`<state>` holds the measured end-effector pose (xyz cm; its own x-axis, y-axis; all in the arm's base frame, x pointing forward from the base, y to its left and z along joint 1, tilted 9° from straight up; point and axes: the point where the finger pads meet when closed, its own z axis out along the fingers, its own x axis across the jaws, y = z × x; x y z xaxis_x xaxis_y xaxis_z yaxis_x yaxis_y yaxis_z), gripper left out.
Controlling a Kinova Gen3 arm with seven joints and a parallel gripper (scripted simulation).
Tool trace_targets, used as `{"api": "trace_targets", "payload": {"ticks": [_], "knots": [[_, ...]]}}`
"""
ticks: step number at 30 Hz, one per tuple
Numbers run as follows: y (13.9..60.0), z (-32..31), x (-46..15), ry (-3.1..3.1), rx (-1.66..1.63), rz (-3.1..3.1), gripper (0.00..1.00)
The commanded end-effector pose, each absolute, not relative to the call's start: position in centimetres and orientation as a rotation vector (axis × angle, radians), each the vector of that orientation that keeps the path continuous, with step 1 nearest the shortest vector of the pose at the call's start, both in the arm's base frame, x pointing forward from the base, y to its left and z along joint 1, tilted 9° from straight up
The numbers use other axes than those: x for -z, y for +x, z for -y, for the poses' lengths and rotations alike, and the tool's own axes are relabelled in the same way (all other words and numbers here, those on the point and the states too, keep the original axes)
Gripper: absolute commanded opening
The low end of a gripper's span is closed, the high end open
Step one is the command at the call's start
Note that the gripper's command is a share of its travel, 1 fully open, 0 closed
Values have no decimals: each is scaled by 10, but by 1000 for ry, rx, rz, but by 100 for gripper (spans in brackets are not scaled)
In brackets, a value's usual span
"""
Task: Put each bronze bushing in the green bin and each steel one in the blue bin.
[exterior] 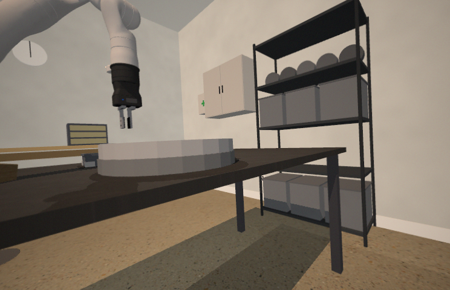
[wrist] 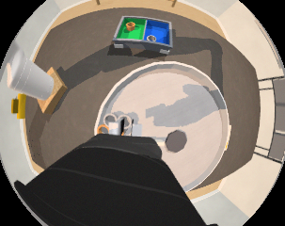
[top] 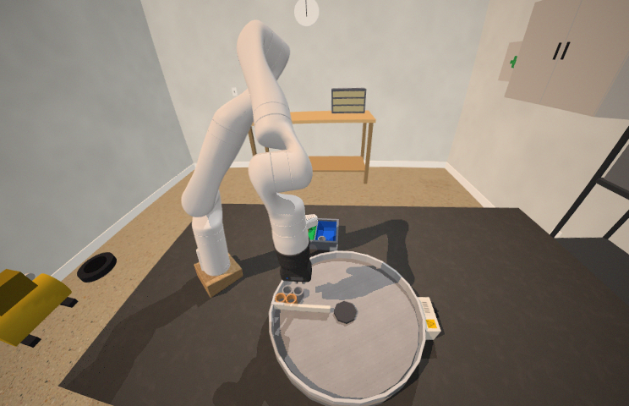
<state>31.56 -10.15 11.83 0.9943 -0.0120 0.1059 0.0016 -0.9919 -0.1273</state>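
Note:
The turntable (top: pixel 373 356) (exterior: pixel 170 150) (wrist: pixel 201 155) carries two bronze bushings and two steel ones, clustered at its left rim. One bronze bushing (top: pixel 290 302) is beside the other bronze one and a white bar; one steel bushing (top: pixel 287 293) (wrist: pixel 105 115) is just behind them. My gripper (exterior: pixel 126 127) (wrist: pixel 128 124) is slightly open and empty, high above this cluster. Its fingers are hidden in the top view. The green bin (wrist: pixel 137 36) holds a bronze bushing (wrist: pixel 130 27). The blue bin (top: pixel 328 229) (wrist: pixel 163 33) holds a steel bushing at its near side.
The white bar (top: pixel 310 308) runs from the turntable's left rim towards a dark hub (top: pixel 345 312) (wrist: pixel 176 141). The raised rim surrounds the bushings. The two bins stand side by side behind the turntable. A labelled white box (top: pixel 427 313) is at its right. The arm's wooden base (top: pixel 224 283) stands left.

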Motion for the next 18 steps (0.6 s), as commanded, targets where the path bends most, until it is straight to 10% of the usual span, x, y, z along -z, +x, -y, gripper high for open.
{"api": "trace_targets", "payload": {"ticks": [1, 18], "knots": [[316, 101, -116, -3010, 163, -8, 40], [319, 99, -89, -3011, 161, -11, 40]]}}
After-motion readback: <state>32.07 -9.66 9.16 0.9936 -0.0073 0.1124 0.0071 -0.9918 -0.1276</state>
